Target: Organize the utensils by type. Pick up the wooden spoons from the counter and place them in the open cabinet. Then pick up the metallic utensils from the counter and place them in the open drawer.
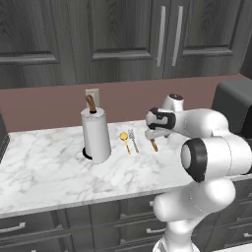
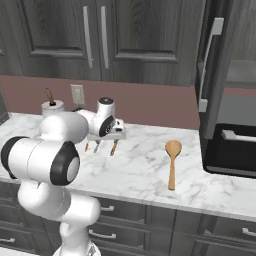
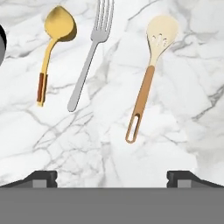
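Fingers (image 3: 112, 177) spread wide, holding nothing, hovering over the marble counter (image 3: 52, 144) and looking straight down at three utensils lying flat. Nearest target: the cream-bowled wooden spoon (image 3: 148, 74), slotted bowl, orange-brown handle with a hang loop at the end. I'd judge it light, stiff and not fragile; the matte wood should grip fine. It lies flat, so there is little height to bite: take it across the handle mid-length, where it's narrow and straight, not at the bowl or loop. The silver fork (image 3: 89, 57) lies just beside it and the gold spoon (image 3: 52, 43) beyond that; both are thin and probably slicker, and the fork is close enough to nudge. The second wooden spoon (image 2: 172, 162) lies well apart, near the black appliance (image 2: 232, 145). The fork's tine tips are cut off at the top edge of the hand view. From the base cameras the arm covers much of the cluster beside the paper-towel roll (image 1: 96, 135). I can't make out an open drawer, or the open cabinet's shelf.
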